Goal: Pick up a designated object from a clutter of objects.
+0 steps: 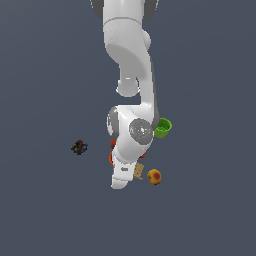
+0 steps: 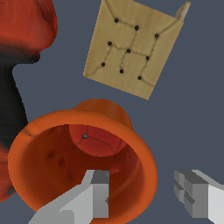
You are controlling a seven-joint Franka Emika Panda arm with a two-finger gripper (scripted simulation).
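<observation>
The gripper [image 2: 144, 197] is spread apart, one finger [image 2: 94, 194] inside the round orange cup's [image 2: 57, 166] rim, the tan square cracker [image 2: 131, 48] near.

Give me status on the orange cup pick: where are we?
Done: the arm is down over the clutter, with the tool lined up at the orange cup. In hand: the wrist view shows one finger in front of the cup's opening and the other outside its rim, jaws open, apparently straddling the wall. Left: close, then lift clear of the cracker and the red-black drill nearby. Nothing shows the cup gripped yet.
</observation>
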